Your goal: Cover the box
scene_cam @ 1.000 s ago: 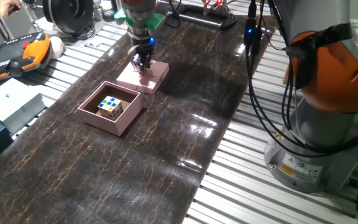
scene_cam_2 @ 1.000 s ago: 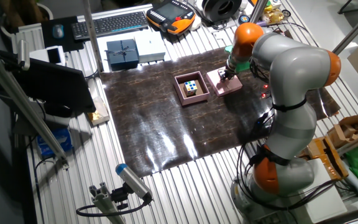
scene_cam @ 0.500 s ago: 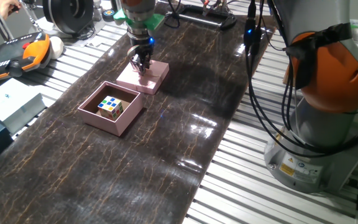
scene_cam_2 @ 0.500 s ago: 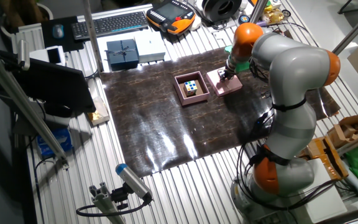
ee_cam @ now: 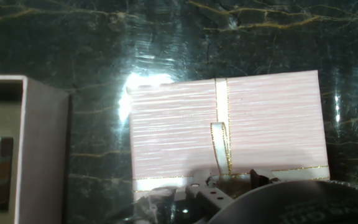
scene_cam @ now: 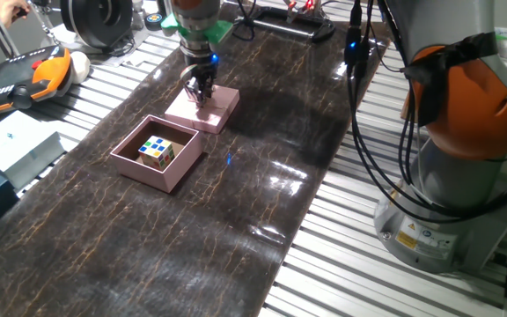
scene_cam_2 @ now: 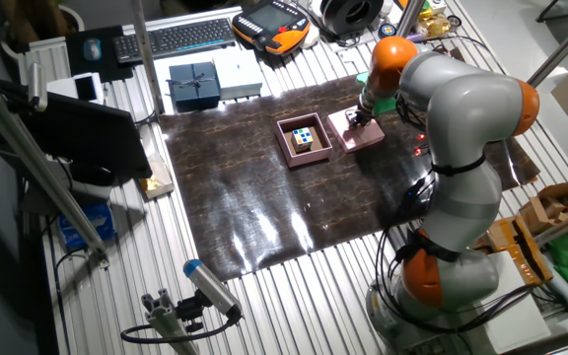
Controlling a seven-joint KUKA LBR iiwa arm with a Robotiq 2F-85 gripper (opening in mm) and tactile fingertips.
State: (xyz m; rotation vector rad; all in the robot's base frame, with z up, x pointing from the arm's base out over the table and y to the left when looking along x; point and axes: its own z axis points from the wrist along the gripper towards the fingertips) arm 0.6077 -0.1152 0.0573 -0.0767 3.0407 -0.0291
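The pale-pink box [scene_cam: 181, 165] stands open on the dark mat, and a colour cube [scene_cam: 157, 152] lies inside on its brown lining. The flat pink lid [scene_cam: 221, 109] with a ribbon bow lies right behind the box, apart from it. My gripper [scene_cam: 202, 95] points straight down onto the middle of the lid, its fingers part open at the bow. The hand view shows the lid [ee_cam: 260, 124] filling the middle, its ribbon loop [ee_cam: 220, 142] just above my gripper [ee_cam: 219, 186], and the box wall [ee_cam: 42, 155] at the left edge. In the other fixed view the gripper [scene_cam_2: 356, 121] sits on the lid [scene_cam_2: 365, 137] to the right of the box [scene_cam_2: 286, 142].
A dark gift box [scene_cam_2: 193, 85] and a white flat box [scene_cam_2: 237, 71] lie on the slatted table beyond the mat. An orange-and-black pendant [scene_cam: 25, 75] and a keyboard [scene_cam_2: 176, 37] are at the far side. The arm's base [scene_cam: 465, 176] stands to the right of the mat.
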